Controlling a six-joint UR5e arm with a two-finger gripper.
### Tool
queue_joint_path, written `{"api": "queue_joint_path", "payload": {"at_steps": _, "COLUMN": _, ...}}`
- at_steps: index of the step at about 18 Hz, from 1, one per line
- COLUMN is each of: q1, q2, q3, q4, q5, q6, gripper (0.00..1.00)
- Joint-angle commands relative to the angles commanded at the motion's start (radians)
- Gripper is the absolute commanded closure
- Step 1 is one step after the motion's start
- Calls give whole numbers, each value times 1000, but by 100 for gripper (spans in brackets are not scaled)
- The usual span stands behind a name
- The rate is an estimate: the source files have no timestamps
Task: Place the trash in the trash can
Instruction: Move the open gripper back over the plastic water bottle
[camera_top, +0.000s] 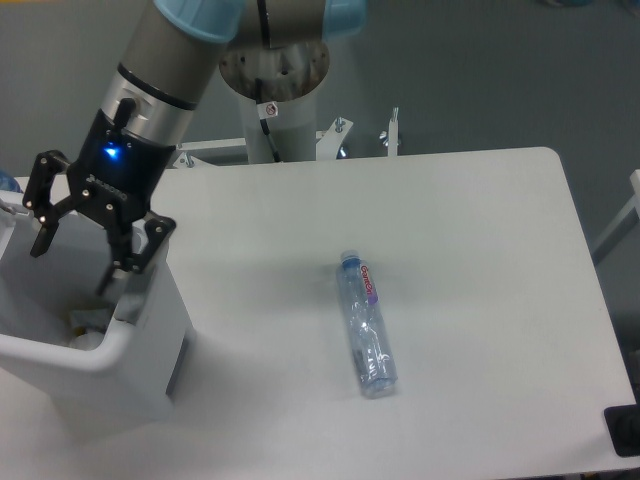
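One end effector (75, 258) spread open above trash can (100, 360), bottle (366, 325) on table

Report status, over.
Gripper open, empty, over the bin. Bottle lying on the table, untouched. Nothing blocking it.

— Arm finish? — Grey metal tube, pale blue joint caps, silver wrist ring.
— The hand (74, 246)? — Black, two linked fingers (131, 256), one small blue light glowing on its body.
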Motion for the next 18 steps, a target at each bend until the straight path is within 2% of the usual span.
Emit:
{"api": "queue_joint_path", "payload": {"at_steps": 3, "q1": 107, "q2": -8, "q3": -3, "q4": -2, "q5": 0, "q6": 5, "gripper": 0}}
{"api": "queue_joint_path", "payload": {"at_steps": 6, "q1": 202, "q2": -54, "q3": -14, "q4": 0, "q5": 2, "q6": 15, "gripper": 0}}
{"api": "queue_joint_path", "payload": {"at_steps": 11, "q1": 286, "q2": -135, "q3": -9, "q4": -5, "q5": 17, "q6": 110, "gripper": 0}}
{"api": "queue_joint_path", "payload": {"at_steps": 13, "q1": 298, "q2": -164, "q3": -9, "q4": -8, "q5": 72, "q6": 127, "gripper": 0}}
{"api": "queue_joint_path", "payload": {"at_steps": 18, "q1": 301, "q2": -212, "q3": -17, "q4": -11, "q5": 320, "q6": 156, "gripper": 0}}
